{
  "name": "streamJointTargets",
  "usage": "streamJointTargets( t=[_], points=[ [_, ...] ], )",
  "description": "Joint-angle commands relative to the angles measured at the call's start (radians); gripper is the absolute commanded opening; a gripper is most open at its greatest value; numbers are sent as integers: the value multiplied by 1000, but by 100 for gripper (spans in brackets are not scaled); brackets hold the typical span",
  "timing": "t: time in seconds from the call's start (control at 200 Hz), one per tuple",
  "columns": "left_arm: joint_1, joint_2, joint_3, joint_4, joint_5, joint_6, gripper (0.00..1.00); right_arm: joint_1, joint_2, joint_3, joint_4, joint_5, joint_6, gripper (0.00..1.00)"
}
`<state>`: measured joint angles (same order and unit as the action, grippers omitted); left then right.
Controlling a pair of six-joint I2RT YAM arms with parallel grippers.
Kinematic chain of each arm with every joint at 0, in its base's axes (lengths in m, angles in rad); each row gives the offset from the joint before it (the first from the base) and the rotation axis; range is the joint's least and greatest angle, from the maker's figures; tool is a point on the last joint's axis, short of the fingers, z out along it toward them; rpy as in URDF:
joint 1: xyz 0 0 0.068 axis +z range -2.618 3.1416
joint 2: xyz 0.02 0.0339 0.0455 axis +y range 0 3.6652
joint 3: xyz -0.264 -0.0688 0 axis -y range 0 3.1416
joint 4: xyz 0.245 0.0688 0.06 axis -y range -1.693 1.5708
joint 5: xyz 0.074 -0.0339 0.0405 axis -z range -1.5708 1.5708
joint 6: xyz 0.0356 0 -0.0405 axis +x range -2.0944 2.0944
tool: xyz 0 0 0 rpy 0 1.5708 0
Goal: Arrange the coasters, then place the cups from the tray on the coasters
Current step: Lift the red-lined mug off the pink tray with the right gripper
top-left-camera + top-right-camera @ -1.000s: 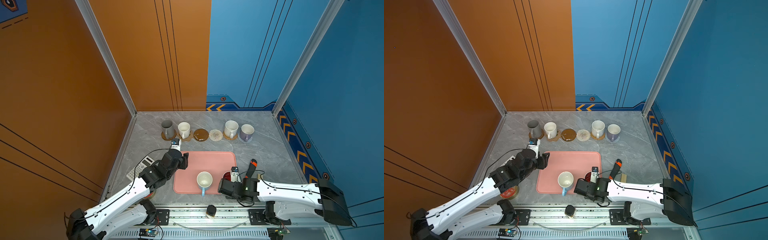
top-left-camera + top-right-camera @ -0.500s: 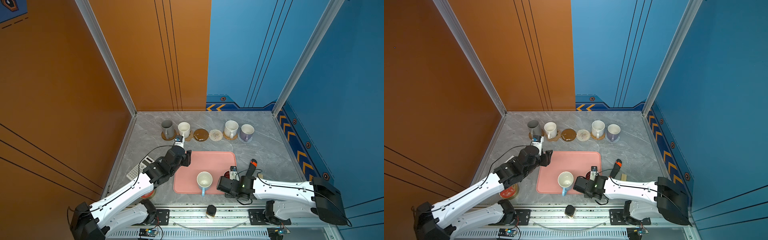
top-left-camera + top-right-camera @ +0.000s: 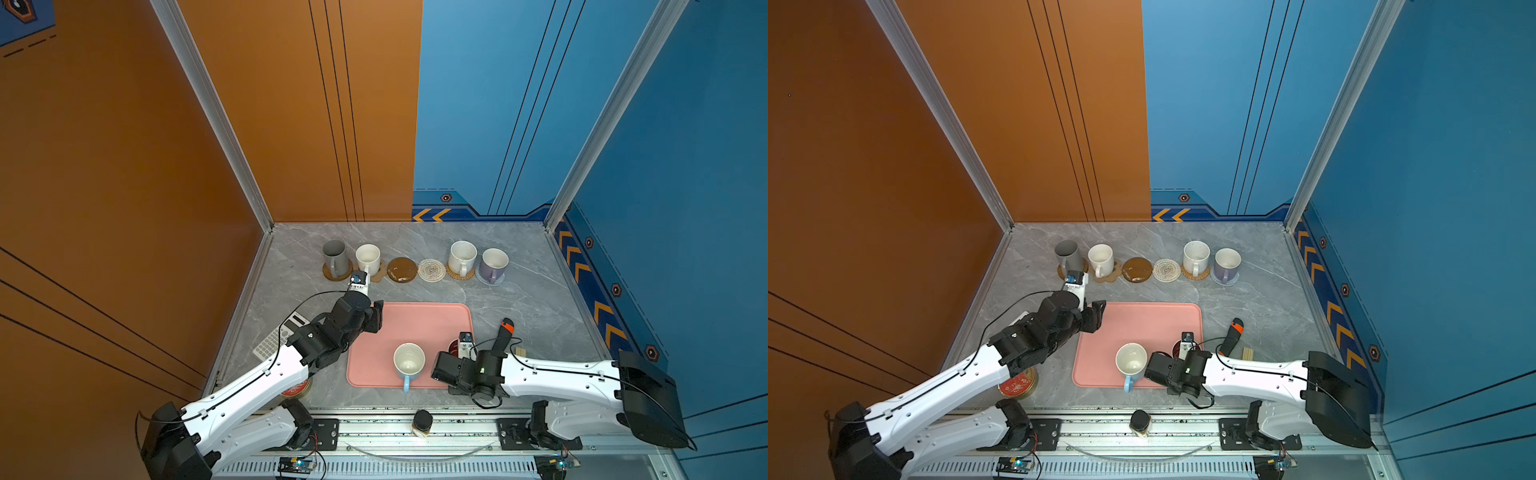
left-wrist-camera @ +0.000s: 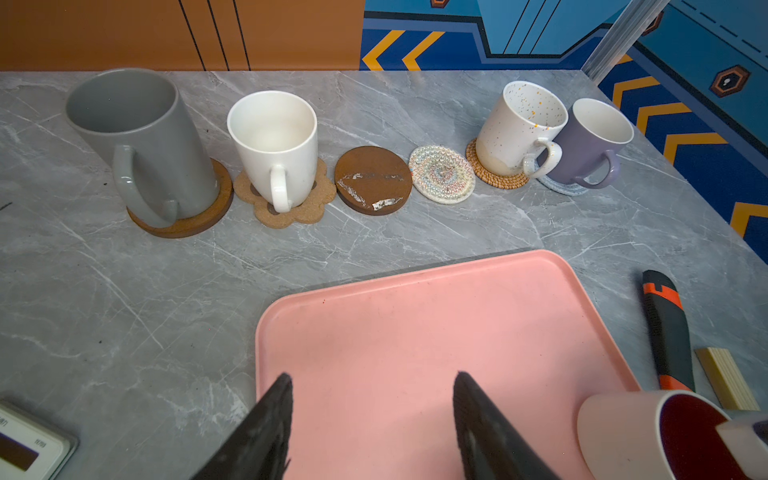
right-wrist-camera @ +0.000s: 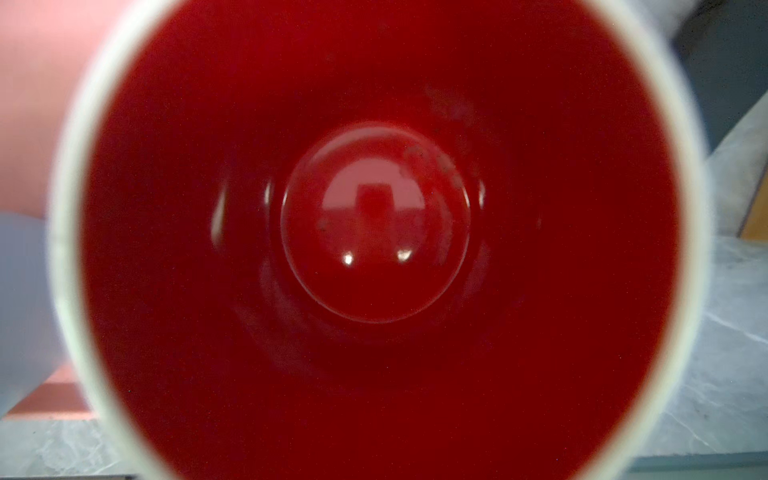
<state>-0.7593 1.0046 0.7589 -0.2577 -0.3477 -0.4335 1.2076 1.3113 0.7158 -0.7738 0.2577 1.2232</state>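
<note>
Open room: the tray lies bare across its upper half in both top views, long side running left to right.
Bare coasters: brown disc and white woven round, mid-row, centre of frame.
Around: black-orange tool just right of the tray; blue cup near, to the left.
Red-lined cup: upright, mouth up, tray's lower right corner.
Blue cup: upright, handle toward lower frame edge.
Left pincer: fingers apart, over the tray's upper left corner.
Right pincer: at the red-lined cup; fingers hidden, cannot tell.
</note>
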Motion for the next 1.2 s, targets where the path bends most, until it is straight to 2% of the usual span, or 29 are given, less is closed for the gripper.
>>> streamJointTargets(
  t=[0.0,0.265,0.596,0.951,1.197],
  points=[
    [11,-9,11,1,17,16,62,-2,8,23,-41,9,6,0],
    [14,-24,2,-2,16,13,62,28,-9,76,-94,92,-1,0],
    [20,-52,-10,-7,11,10,62,17,-54,103,-95,141,-37,0],
    [20,-57,-10,-16,14,9,63,-81,-67,185,-96,144,-189,0],
    [22,-60,-13,-19,12,6,63,-180,-23,286,-94,135,-342,0]
  ],
)
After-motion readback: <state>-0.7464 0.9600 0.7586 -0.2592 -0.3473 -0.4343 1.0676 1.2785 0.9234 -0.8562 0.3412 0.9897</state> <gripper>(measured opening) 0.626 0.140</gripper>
